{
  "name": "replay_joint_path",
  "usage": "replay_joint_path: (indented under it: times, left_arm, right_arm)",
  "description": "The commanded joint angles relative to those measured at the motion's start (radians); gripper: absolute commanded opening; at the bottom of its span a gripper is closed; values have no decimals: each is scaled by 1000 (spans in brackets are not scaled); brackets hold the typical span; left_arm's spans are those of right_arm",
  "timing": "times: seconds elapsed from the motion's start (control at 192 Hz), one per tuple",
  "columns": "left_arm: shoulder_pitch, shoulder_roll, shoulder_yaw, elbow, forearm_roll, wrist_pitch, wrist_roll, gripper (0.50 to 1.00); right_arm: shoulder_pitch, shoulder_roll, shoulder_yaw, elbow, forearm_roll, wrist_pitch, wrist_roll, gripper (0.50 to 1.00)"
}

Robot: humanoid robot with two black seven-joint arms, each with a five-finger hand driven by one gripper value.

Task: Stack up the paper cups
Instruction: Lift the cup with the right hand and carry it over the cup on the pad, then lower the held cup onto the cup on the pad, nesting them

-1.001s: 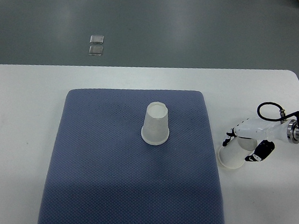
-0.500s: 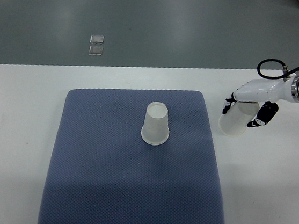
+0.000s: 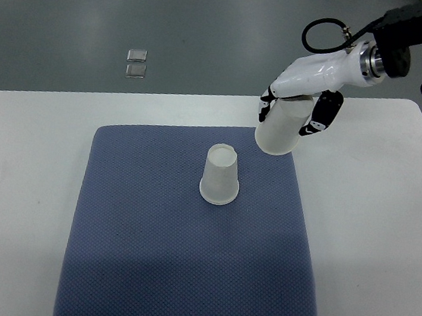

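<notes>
Blue textured fabric mat (image 3: pixel 144 272) covers the near white table (image 3: pixel 17 182). At its centre, an upturned white paper cup (image 3: pixel 219 176) stands base-up, ready as the stack's bottom. Farther right, my right hand (image 3: pixel 304 92) grips a second white paper cup (image 3: pixel 281 128), mouth-down and tilted, held above so it could sleeve over.

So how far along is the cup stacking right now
Done: the right hand has picked up one paper cup. In hand: it holds that cup mouth down, up and right of the upside-down cup on the blue mat. Left: lowering it over that cup.
</notes>
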Motion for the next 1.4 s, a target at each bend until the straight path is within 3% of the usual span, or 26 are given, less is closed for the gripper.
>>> replay_joint_path:
  times: [0.0, 0.37, 1.397]
  left_arm:
    - [0, 0, 0, 0, 0, 0, 0, 1000]
    - [0, 0, 0, 0, 0, 0, 0, 1000]
    - [0, 0, 0, 0, 0, 0, 0, 1000]
  right_arm:
    - [26, 55, 0, -3, 2, 0, -3, 733]
    - [5, 190, -5, -49, -3, 0, -12, 738]
    - [-51, 251, -17, -151, -19, 0, -15, 744]
